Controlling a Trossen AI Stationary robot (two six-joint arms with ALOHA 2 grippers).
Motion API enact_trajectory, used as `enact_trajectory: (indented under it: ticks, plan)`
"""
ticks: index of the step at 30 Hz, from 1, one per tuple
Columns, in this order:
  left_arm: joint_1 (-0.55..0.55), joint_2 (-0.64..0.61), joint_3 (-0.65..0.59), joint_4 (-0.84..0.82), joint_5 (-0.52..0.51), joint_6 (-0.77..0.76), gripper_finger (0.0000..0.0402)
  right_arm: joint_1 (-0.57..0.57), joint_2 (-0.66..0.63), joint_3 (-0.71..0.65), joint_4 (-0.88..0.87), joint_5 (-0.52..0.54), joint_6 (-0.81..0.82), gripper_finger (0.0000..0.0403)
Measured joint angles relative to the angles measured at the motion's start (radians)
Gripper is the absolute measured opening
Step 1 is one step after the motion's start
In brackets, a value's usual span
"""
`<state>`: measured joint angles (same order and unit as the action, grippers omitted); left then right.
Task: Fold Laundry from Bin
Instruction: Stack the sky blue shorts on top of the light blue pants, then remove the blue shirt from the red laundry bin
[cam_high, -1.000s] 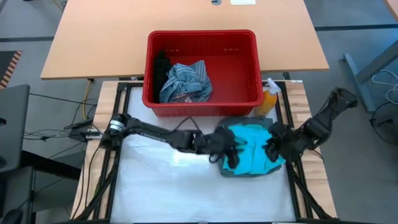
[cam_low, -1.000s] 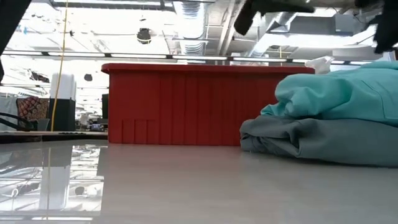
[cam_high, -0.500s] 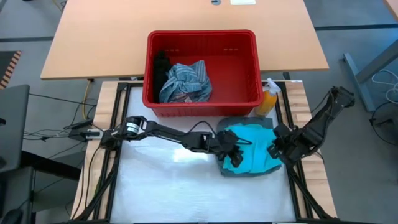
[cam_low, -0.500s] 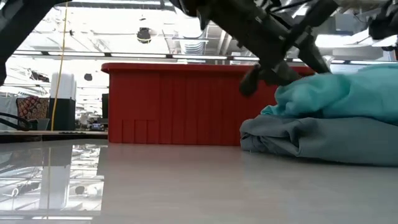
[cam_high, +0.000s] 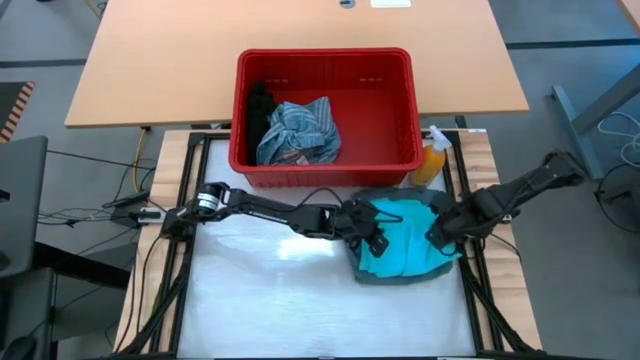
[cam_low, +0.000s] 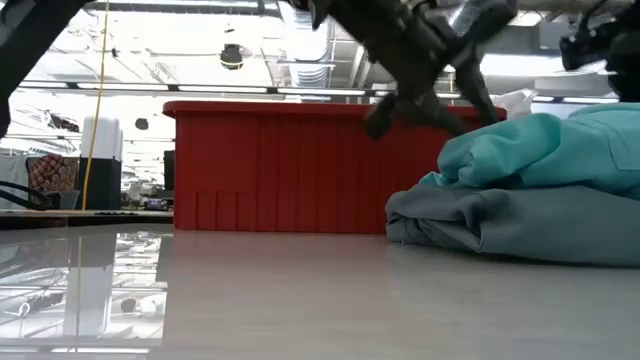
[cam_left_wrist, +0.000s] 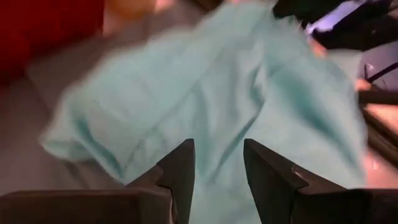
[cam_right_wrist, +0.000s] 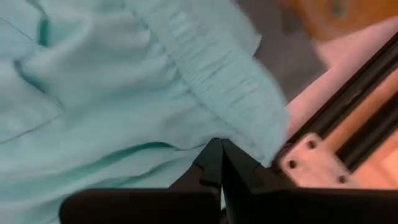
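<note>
High view: a teal garment (cam_high: 405, 245) lies on top of a grey-green garment (cam_high: 385, 200), near the right edge of the bench (cam_high: 250, 300). The left gripper (cam_high: 372, 240) is over the teal garment's left side. Its fingers (cam_left_wrist: 180, 171) stand apart with nothing between them. The right gripper (cam_high: 440, 232) is at the teal garment's right side, and its fingers (cam_right_wrist: 219, 163) are pressed together at the cloth's edge; I cannot tell if cloth is pinched. Farther back, the red bin (cam_high: 400, 150) holds a striped cloth (cam_high: 300, 128) and a black garment (cam_high: 260, 110). An orange bottle (cam_high: 432, 160) stands just beside the bin's right side.
</note>
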<state>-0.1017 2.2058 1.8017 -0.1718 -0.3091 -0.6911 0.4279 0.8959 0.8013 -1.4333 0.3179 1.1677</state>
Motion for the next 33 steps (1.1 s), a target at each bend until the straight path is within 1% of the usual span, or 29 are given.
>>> enact_trajectory:
  ticks: [3, 6, 10, 13, 16, 20, 24, 26, 28, 30, 33]
  plan:
    - [0.001, -0.036, 0.018, -0.005, -0.027, 0.033, 0.0125, -0.052, 0.0, 0.068, -0.029, 0.036, -0.105, 0.0019]
    - [0.001, -0.075, 0.023, -0.008, -0.047, 0.059, 0.0125, -0.092, 0.0, 0.134, -0.017, 0.043, -0.184, 0.0025]
    - [-0.015, -0.137, 0.023, -0.024, -0.063, 0.098, 0.0125, -0.097, -0.001, 0.201, 0.046, 0.038, -0.235, 0.0032]
    - [-0.045, -0.186, 0.023, -0.038, -0.074, 0.144, 0.0125, -0.063, -0.001, 0.228, 0.146, 0.028, -0.269, 0.0027]
    - [-0.078, -0.231, 0.023, -0.068, -0.097, 0.2, 0.0125, -0.015, 0.0, 0.231, 0.313, 0.026, -0.316, 0.0021]
    - [-0.124, -0.297, 0.023, -0.122, -0.179, 0.277, 0.0125, 0.047, 0.024, 0.231, 0.546, 0.06, -0.387, 0.0026]
    - [-0.158, -0.354, 0.023, -0.24, -0.301, 0.322, 0.0125, 0.079, 0.084, 0.232, 0.728, 0.11, -0.477, 0.0035]
    - [-0.167, -0.372, 0.023, -0.322, -0.366, 0.338, 0.0125, 0.081, 0.124, 0.232, 0.793, 0.126, -0.526, 0.0035]
    - [-0.166, -0.387, 0.023, -0.419, -0.433, 0.311, 0.0125, 0.077, 0.17, 0.232, 0.826, 0.131, -0.56, 0.0034]
    - [-0.143, -0.4, 0.023, -0.52, -0.451, 0.274, 0.0125, 0.066, 0.219, 0.232, 0.847, 0.13, -0.575, 0.0031]
    - [-0.065, -0.422, 0.023, -0.657, -0.419, 0.278, 0.0125, 0.033, 0.294, 0.232, 0.845, 0.129, -0.575, 0.0029]
